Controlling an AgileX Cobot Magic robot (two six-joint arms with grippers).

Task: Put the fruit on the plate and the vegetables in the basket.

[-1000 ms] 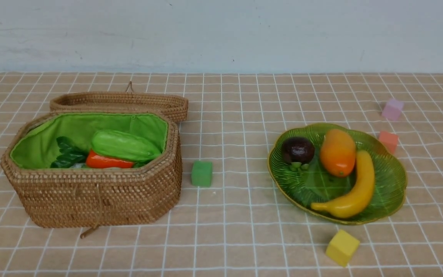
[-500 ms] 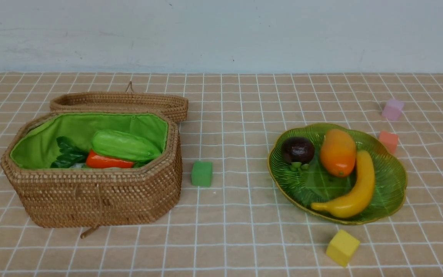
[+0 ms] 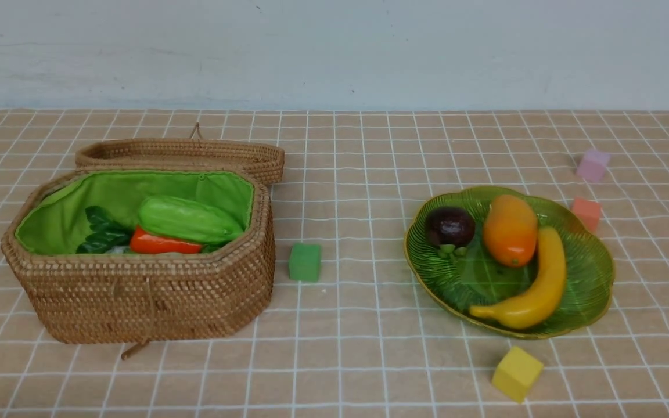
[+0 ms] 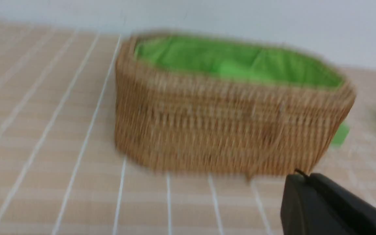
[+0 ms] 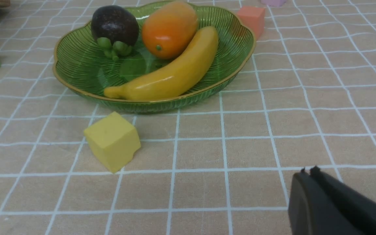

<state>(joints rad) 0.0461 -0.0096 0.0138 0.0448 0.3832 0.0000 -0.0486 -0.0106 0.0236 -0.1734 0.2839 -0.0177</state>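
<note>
Table [image 3: 369, 348]: tan cloth, white grid lines; pale wall behind. Right jaws [image 5: 308, 171] pressed together, empty, low over the table. Yellow cube [image 5: 112, 141] just ahead of them. Beyond it, plate [image 5: 77, 81] holding banana [image 5: 171, 73], mango [image 5: 169, 28], mangosteen [image 5: 114, 24]. Orange cube [image 5: 251, 18] behind. Left jaws [image 4: 300, 174] look pressed together, view blurred; basket [image 4: 224, 130] ahead, open, gourd [image 3: 189, 219] and carrot [image 3: 163, 244] inside. Green cube [image 3: 304, 262] beside the basket.
</note>
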